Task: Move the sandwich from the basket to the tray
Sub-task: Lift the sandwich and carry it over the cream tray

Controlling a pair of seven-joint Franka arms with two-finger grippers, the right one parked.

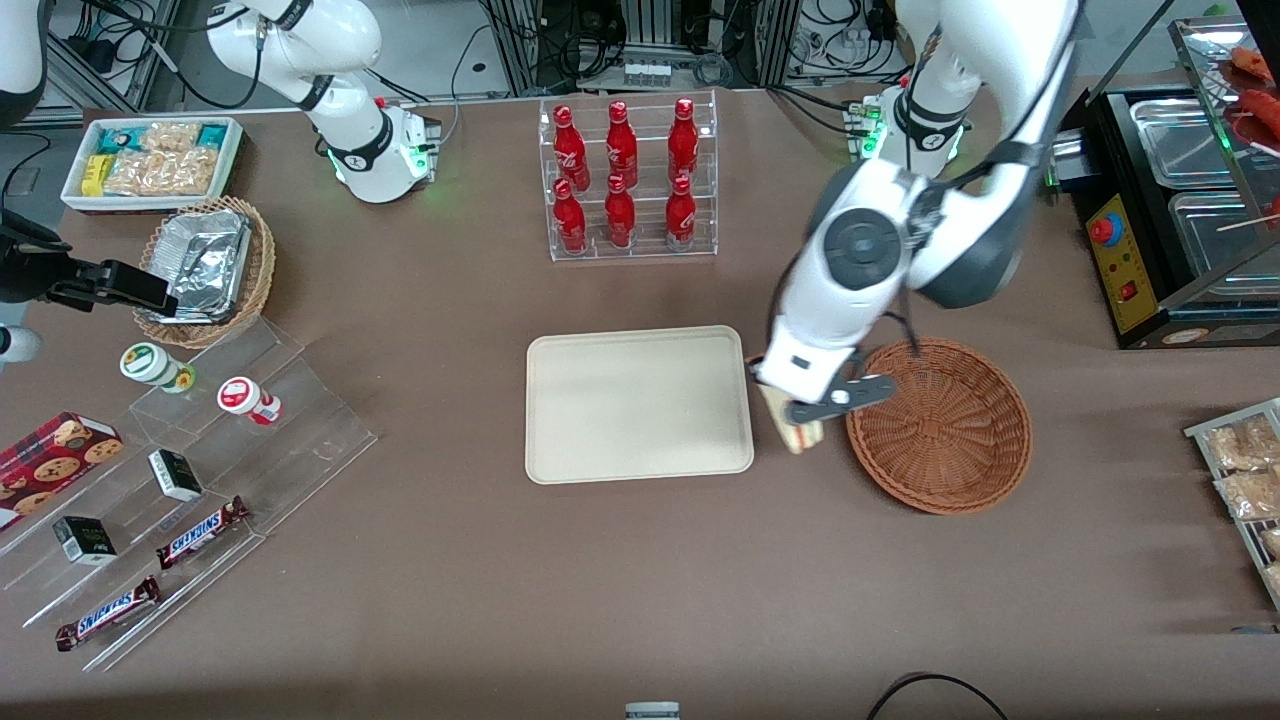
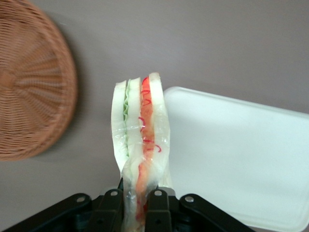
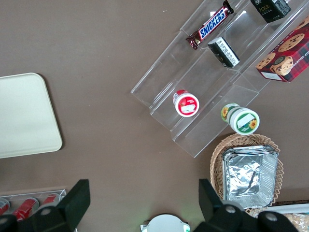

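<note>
My left gripper (image 1: 800, 412) hangs above the table in the gap between the basket (image 1: 940, 425) and the tray (image 1: 638, 403). It is shut on the sandwich (image 1: 797, 428), a clear-wrapped wedge of pale bread with green and orange-red filling. The wrist view shows the sandwich (image 2: 141, 140) pinched at its narrow end between the two black fingers (image 2: 159, 212) of the gripper (image 2: 136, 209), its wide end pointing away over bare table. The reddish-brown woven basket (image 2: 34, 92) holds nothing. The cream tray (image 2: 241, 154) lies flat with nothing on it.
An acrylic rack of red bottles (image 1: 627, 180) stands farther from the front camera than the tray. Toward the parked arm's end are a foil-lined wicker basket (image 1: 207, 268), a white snack bin (image 1: 152, 162) and stepped acrylic shelves (image 1: 180, 480) with snacks. A black warmer cabinet (image 1: 1180, 210) stands toward the working arm's end.
</note>
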